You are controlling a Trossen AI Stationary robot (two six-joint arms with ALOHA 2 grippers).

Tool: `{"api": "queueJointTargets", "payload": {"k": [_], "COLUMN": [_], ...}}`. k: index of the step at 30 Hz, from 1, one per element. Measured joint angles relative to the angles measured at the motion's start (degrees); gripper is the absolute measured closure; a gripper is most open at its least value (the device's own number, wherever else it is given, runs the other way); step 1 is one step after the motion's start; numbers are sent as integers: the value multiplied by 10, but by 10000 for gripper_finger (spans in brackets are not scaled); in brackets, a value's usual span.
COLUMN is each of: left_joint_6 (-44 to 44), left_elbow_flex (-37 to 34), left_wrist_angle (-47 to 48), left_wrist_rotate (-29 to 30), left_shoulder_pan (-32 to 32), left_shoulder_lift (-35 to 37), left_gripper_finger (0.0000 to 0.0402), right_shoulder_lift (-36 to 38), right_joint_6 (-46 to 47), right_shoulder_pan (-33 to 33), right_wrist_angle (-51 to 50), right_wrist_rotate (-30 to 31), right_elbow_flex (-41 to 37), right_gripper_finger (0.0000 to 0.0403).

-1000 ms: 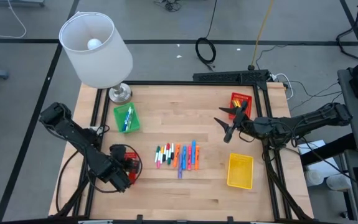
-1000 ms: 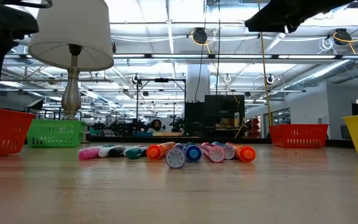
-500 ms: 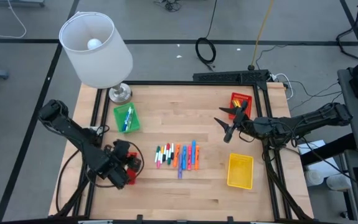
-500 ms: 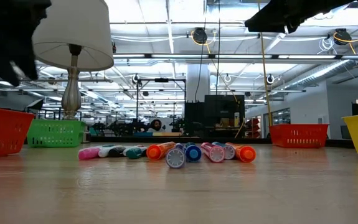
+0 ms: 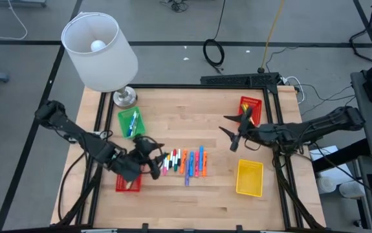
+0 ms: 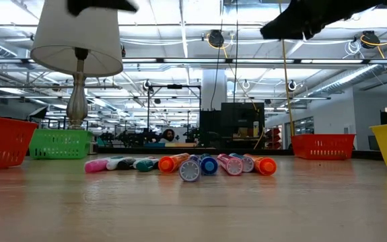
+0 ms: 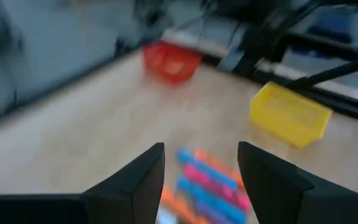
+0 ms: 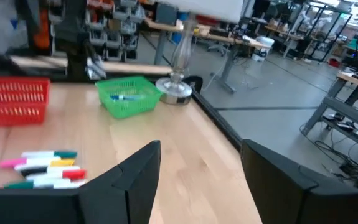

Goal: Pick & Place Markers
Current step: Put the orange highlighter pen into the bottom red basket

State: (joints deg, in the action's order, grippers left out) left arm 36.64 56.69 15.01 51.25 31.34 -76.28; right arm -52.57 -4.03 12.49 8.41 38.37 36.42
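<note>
My left gripper (image 5: 152, 157), jaws apart and empty beside the markers (image 5: 184, 162), should pinch one light, stiff, slippery barrel mid-length; my right gripper (image 5: 232, 134) waits open.

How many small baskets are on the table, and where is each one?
4. The green basket stands beside the lamp. One red basket and the yellow basket are on the right arm's side. A second red basket, partly covered, is on the left arm's side.

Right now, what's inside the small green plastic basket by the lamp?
The green plastic basket holds a few thin markers, blue ones as far as the high view shows. Their exact number cannot be told, and anything lying beneath them is hidden.
</note>
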Motion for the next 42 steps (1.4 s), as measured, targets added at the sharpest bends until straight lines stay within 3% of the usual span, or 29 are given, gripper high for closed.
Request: {"api": "queueJointTargets", "payload": {"k": [3, 6, 9, 13, 18, 23, 30, 42], "left_joint_6": [-178, -273, -312, -338, -328, -310, -347, -348], "left_elbow_flex": [-5, -32, -72, -125, -167, -188, -190, -190], "left_wrist_angle": [-125, -230, -301, -397, -475, -503, -521, -521], "left_wrist_rotate": [-45, -152, -267, -402, -524, -563, -635, -637], "left_shoulder_pan": [-29, -74, -128, -203, -283, -315, -327, -331], "left_shoulder_lift": [-10, -11, -10, -11, -10, -10, -10, -10], "left_gripper_finger": [184, 178, 178, 189, 206, 210, 190, 188], "right_shoulder_lift": [-42, -99, -164, -256, -366, -442, -487, -498], "right_joint_6": [2, 20, 32, -23, -100, -175, -217, -276], "right_shoulder_pan": [0, 0, 4, 20, 35, 45, 49, 45], "right_wrist_angle": [3, 6, -14, -121, -260, -330, -318, -288], "right_wrist_rotate": [-35, -83, -125, -179, -241, -248, -249, -296], "right_elbow_flex": [0, 13, 44, 115, 208, 242, 258, 258], "right_gripper_finger": [193, 193, 193, 193, 193, 193, 193, 193]}}
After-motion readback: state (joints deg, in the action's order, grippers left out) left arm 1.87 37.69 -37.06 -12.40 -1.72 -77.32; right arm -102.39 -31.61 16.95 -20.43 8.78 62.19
